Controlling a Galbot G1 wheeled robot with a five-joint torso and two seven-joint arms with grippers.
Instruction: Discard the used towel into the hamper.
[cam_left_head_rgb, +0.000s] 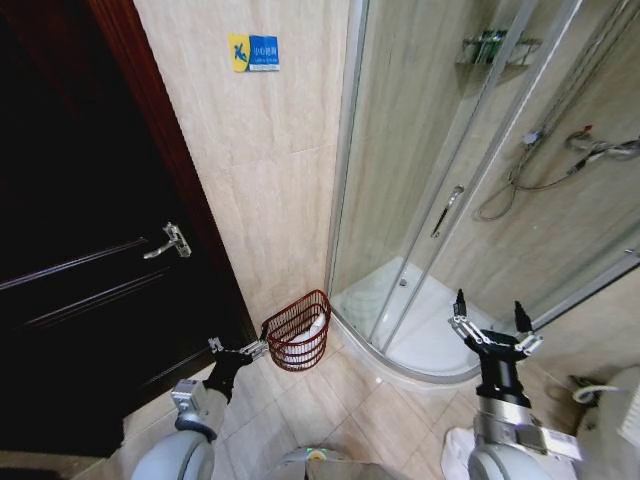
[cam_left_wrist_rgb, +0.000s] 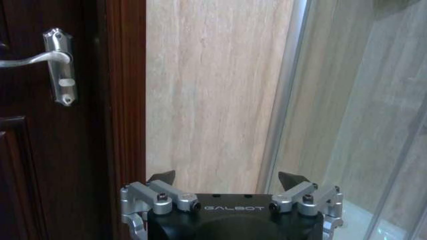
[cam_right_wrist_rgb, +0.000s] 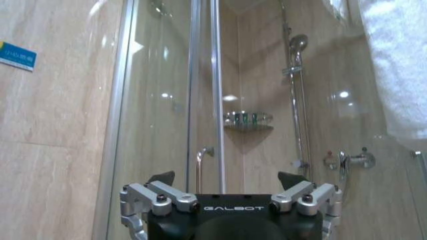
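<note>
Both claws are empty with their fingers spread apart. Low on the left of the head view, the left gripper (cam_left_head_rgb: 243, 351) reaches forward over the beige floor tiles (cam_left_head_rgb: 340, 410), its tips high above the floor and well clear of the hamper (cam_left_head_rgb: 298, 330), whose rim they only seem to meet in that view. In the left wrist view the same gripper (cam_left_wrist_rgb: 228, 178) points at the bare marble-look wall (cam_left_wrist_rgb: 213, 90), with the dark wooden door (cam_left_wrist_rgb: 40, 150) and its silver door handle (cam_left_wrist_rgb: 57, 65) to one side. On the right, the right gripper (cam_left_head_rgb: 492, 315) is raised upright with its two tips well separated, in front of the curved shower tray (cam_left_head_rgb: 420, 340); its wrist view shows the gripper (cam_right_wrist_rgb: 227, 177) facing the glass shower door (cam_right_wrist_rgb: 167, 100).

A little farther off, the hamper, a reddish-brown wire basket, stands on the floor against the wall, between the door frame on the left and the shower enclosure on the right. Something white, the towel (cam_left_head_rgb: 315, 327), lies inside it.

Farther still, a shower head (cam_right_wrist_rgb: 298, 42) on its rail and a corner shelf (cam_right_wrist_rgb: 248, 120) with small bottles hang inside the shower. A blue and yellow sign (cam_left_head_rgb: 254, 52) is fixed high on the wall.
</note>
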